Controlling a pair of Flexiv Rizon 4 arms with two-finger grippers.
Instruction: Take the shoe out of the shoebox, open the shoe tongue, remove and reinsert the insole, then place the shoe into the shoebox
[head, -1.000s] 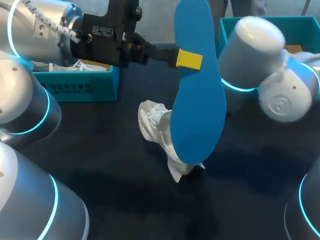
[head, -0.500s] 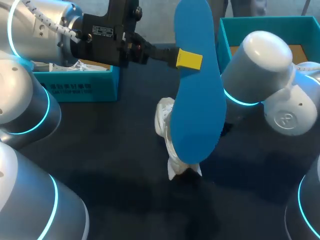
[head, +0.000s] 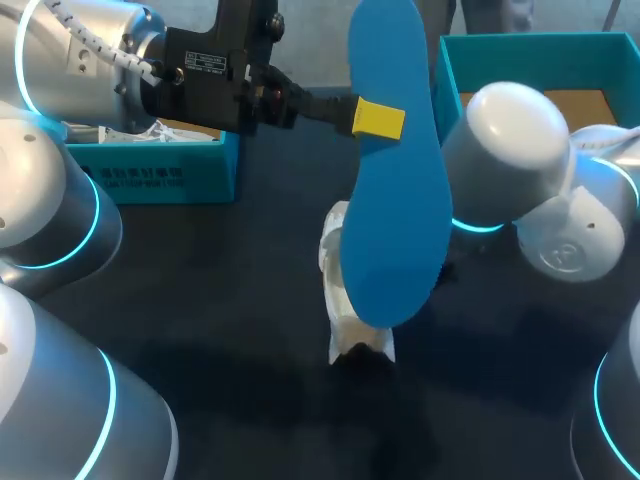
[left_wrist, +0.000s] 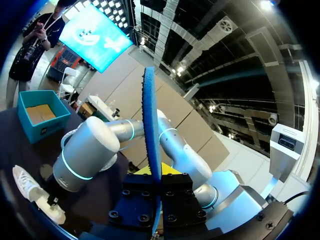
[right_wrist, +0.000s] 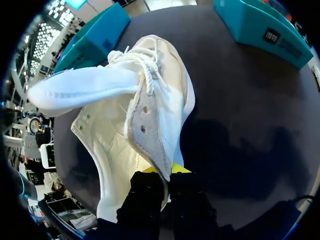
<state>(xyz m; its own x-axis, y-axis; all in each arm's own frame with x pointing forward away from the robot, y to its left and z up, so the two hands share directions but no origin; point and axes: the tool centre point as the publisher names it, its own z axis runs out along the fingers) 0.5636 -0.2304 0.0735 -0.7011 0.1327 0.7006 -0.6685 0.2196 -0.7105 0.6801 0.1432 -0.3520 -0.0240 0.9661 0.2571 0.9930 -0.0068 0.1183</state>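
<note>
Insole, clamped upright by left gripper, hides most of shoe; right gripper pinches the shoe's side wall.

Left arm: fat silver-grey rounded links are being noted, each seam being ringed by a cyan light band.
Cable: a white spiral-wrapped line is being seen along the last link.
Wrist block: black and boxy; a white label and small screws are being shown.
Left gripper: a black finger is being capped in bright yellow; rows of round screw heads are being noted on its housing.
Right arm: matching silver-grey shells and cyan bands are being recorded; a domed end cap is being marked by a round emblem.
Right gripper: a black body is being tipped in yellow.
</note>
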